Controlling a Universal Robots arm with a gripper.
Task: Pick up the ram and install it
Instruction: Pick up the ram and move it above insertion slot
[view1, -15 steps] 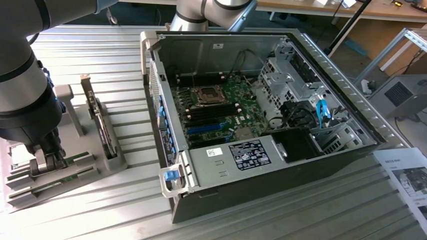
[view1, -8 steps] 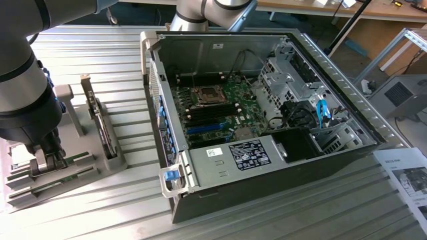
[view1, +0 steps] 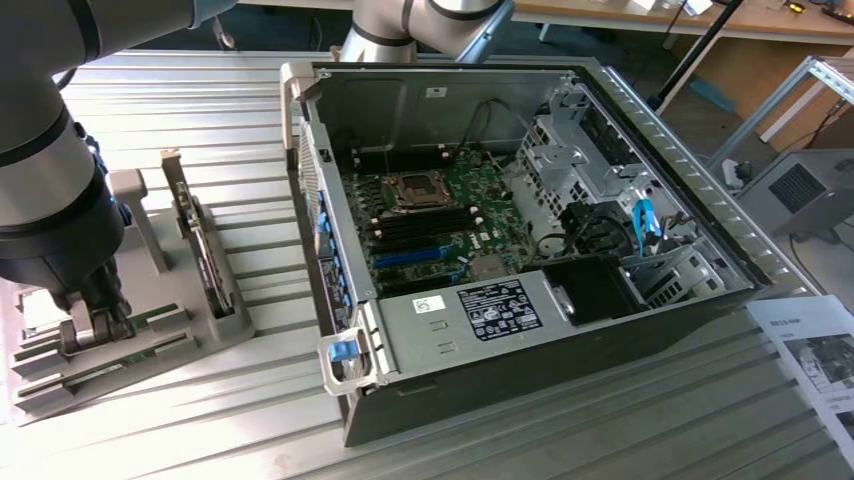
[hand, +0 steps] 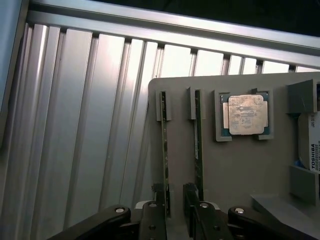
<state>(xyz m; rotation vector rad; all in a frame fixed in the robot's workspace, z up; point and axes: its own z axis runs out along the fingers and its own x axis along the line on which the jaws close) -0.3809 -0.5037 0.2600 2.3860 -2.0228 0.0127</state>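
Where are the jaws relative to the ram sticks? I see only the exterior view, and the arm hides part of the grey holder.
Observer: In the wrist view the gripper is at one end of the sticks, jaws apart, bare holder showing between them.
Operator: Is a stick inside the gap?
Observer: One ram stick ends right at one jaw; whether it is inside the gap I cannot tell.
Operator: Anything else in the holder?
Observer: A square silvery CPU chip lies in its own recess beside the sticks.
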